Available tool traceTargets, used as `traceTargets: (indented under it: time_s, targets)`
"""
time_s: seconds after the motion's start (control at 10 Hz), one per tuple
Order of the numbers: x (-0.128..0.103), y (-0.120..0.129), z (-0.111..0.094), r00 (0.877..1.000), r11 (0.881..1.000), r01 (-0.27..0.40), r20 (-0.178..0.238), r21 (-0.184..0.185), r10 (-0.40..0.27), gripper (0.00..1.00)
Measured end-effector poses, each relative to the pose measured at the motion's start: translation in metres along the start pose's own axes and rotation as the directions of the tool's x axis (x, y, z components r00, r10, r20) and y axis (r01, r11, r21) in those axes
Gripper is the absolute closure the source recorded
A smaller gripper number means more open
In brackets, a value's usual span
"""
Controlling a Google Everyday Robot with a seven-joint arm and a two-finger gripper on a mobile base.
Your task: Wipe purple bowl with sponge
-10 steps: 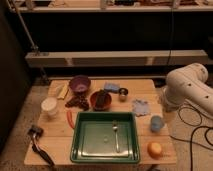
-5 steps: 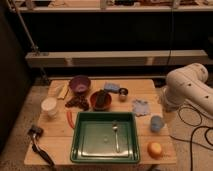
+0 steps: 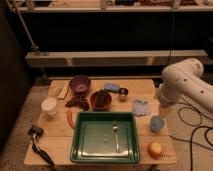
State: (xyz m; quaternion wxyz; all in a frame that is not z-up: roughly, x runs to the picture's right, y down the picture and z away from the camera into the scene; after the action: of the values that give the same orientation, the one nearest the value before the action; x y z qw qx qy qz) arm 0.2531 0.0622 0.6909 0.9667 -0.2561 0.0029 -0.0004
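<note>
Nothing moved since before: your gripper, at the end of the white arm (image 3: 186,82) on the right, was partly open and empty, so you first had to reach left for the sponge (image 3: 111,87), just right of the purple bowl (image 3: 80,84).

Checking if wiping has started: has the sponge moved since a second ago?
No. The sponge still lies right of the purple bowl, near the table's back edge. The end effector is in view at the end of the arm.

The arm (image 3: 186,82) runs off the right edge; its tool is in sight.
</note>
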Motion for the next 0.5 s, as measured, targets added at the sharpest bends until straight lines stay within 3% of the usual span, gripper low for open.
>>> traceTargets:
  time_s: [0.3,0.5]
  targets:
    - [-0.066,-0.075,-0.018,0.996,0.995,0.069,0.047,0.076,-0.073,0.35]
    - [-0.106,-0.122,-0.025,0.992,0.991,0.086,0.085,0.103,-0.095,0.35]
